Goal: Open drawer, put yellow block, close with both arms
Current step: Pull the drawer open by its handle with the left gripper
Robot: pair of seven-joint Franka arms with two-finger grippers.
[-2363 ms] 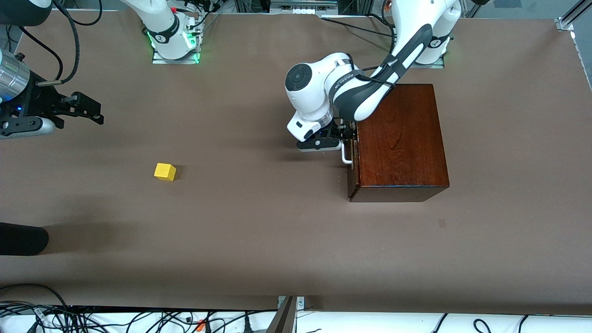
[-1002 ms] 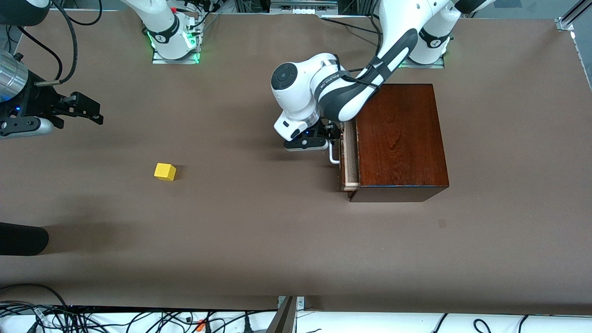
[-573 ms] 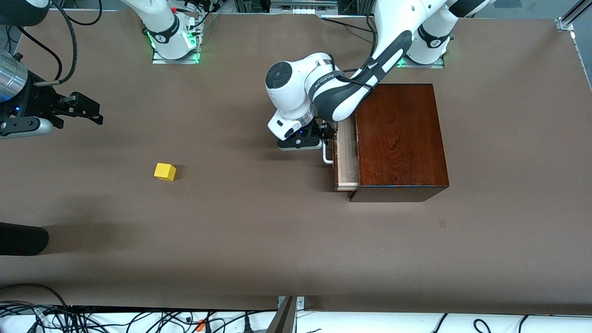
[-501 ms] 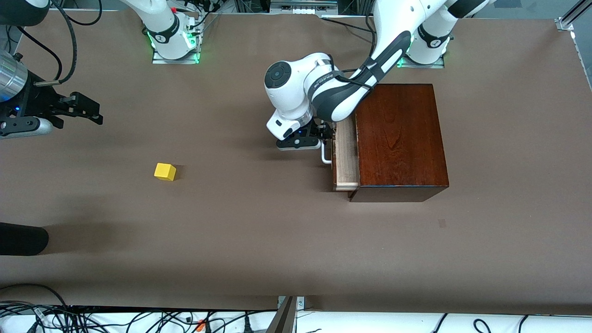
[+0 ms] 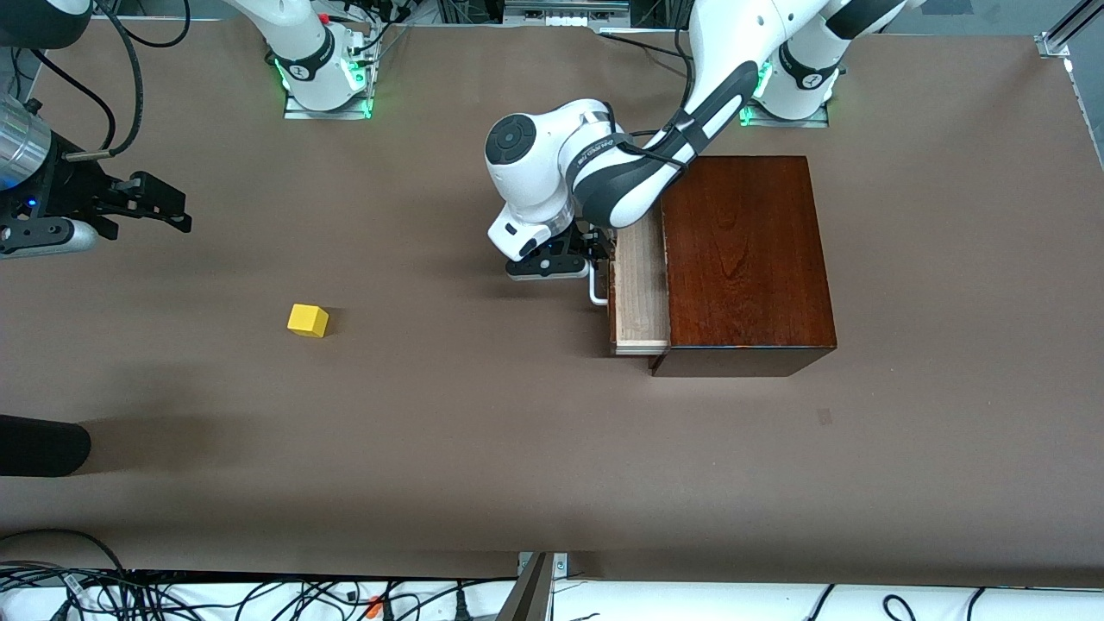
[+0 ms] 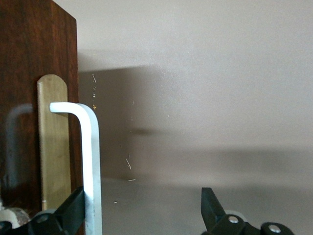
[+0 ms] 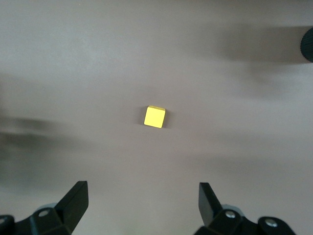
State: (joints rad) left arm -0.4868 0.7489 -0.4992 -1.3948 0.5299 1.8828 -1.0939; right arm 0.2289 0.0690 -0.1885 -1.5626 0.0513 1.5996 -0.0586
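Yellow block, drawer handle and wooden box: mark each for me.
yellow block [image 5: 307, 320], front view, on its top face.
drawer handle [image 6: 92, 161], left wrist view, on the white bar's long stretch.
wooden box [image 5: 746, 250], front view, on its glossy top.

- Left gripper [image 5: 599, 259]: the arm's own wrist covers its fingers in the front view; the grip on the handle [image 5: 595, 291] can't be made out there.
- Left wrist view: only the fingertips [image 6: 73, 208] show, cut off at the frame edge; handle [image 6: 90, 161] runs out of frame, its other end unseen.
- Drawer [image 5: 640, 289]: end toward the robot bases hidden under the left arm; part still inside the box [image 5: 746, 259] hidden.
- Right gripper [image 5: 164, 205]: its arm is cut by the front view's edge.
- Dark rounded object [image 5: 39, 444] at the frame edge nearer the camera: cut off, unidentifiable.
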